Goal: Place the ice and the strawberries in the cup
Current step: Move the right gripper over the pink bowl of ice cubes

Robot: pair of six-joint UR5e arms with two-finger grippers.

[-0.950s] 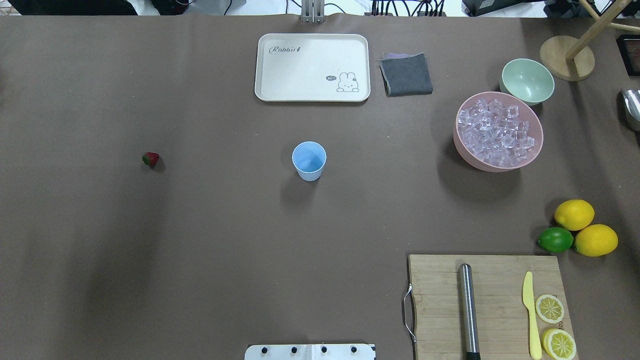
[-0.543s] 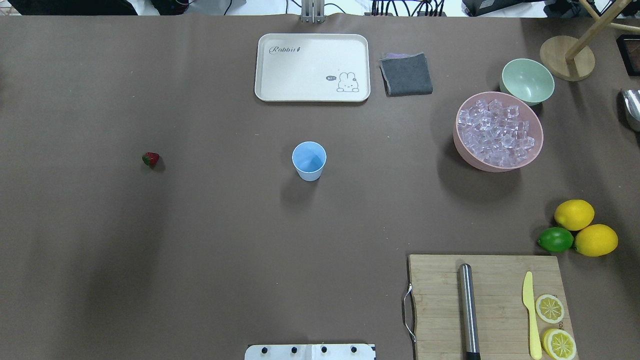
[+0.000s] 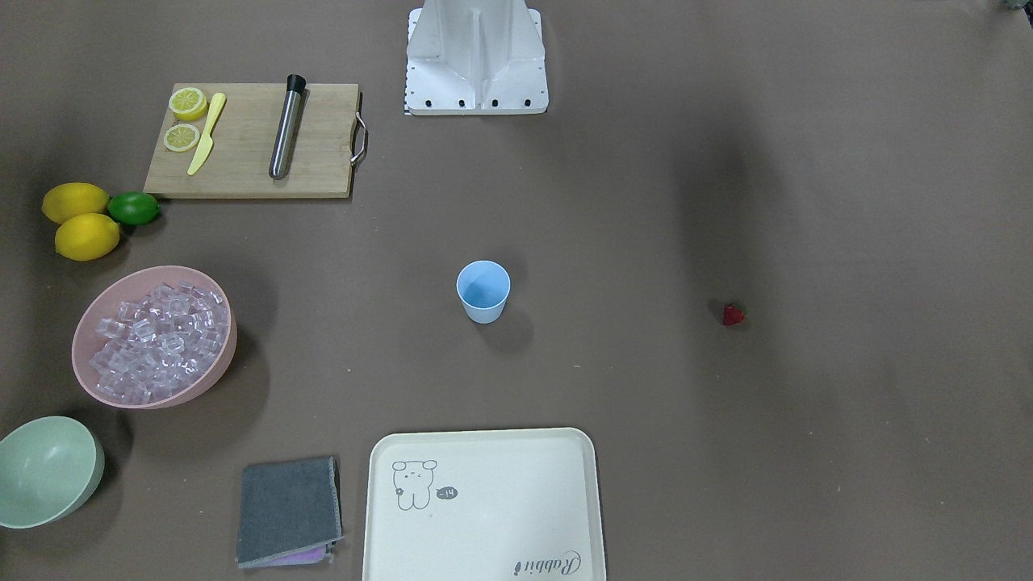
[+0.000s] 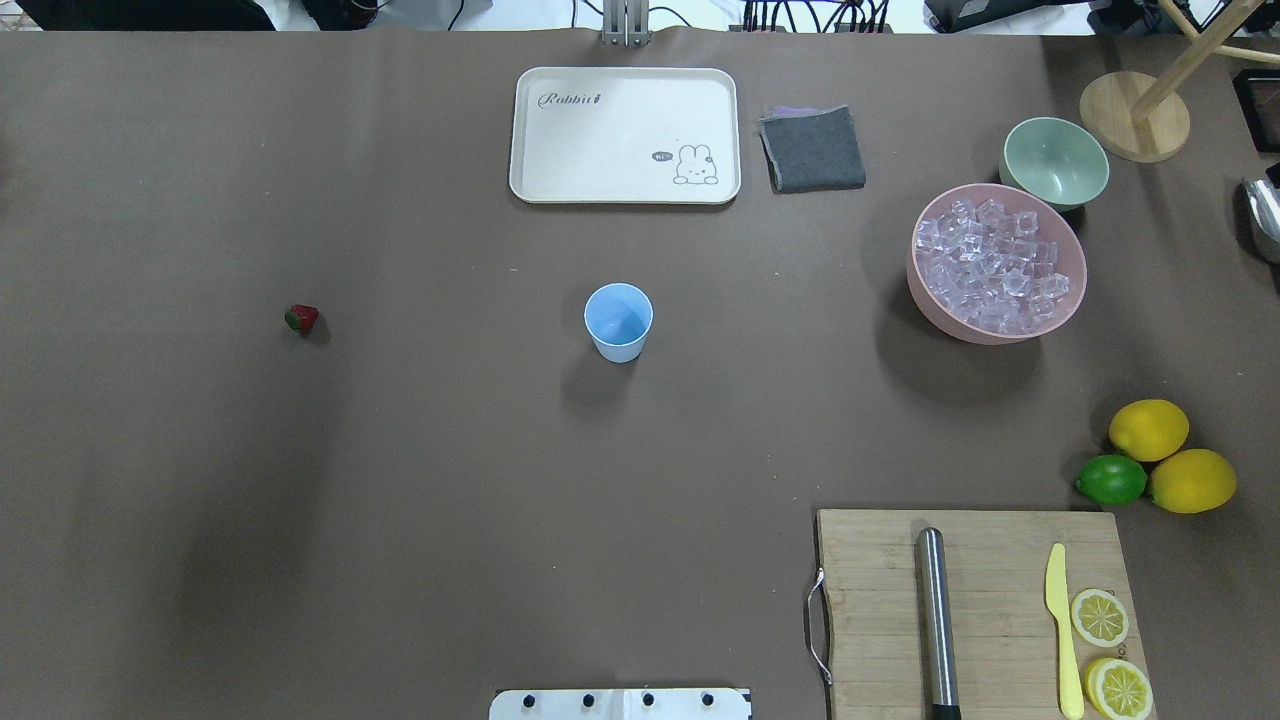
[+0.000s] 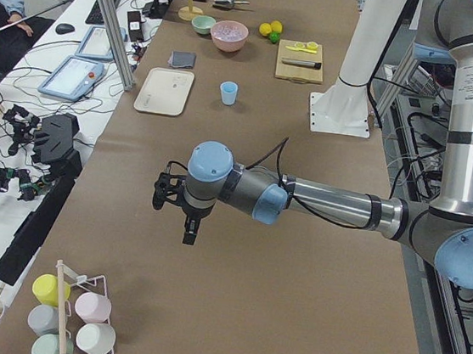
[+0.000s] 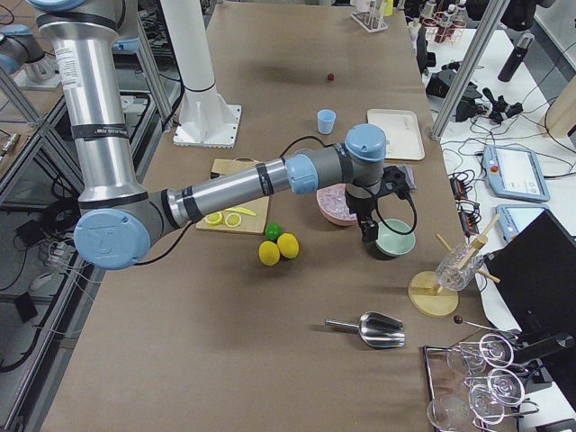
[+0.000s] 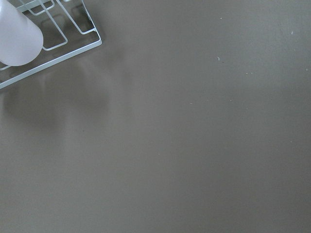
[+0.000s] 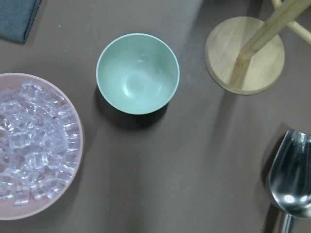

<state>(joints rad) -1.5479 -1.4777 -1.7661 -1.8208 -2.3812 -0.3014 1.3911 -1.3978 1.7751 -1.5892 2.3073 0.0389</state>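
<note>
Left gripper (image 5: 189, 231), right gripper (image 6: 369, 234): closure unclear

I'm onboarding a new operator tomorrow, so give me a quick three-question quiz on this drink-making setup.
1. True or false: the light blue cup already holds ice.
2. The ice sits in: A) pink bowl B) green bowl C) tray.
3. Fill in: the strawberry lies on the robot's ___ side of the cup.
Key: 1 false; 2 A; 3 left.
</note>
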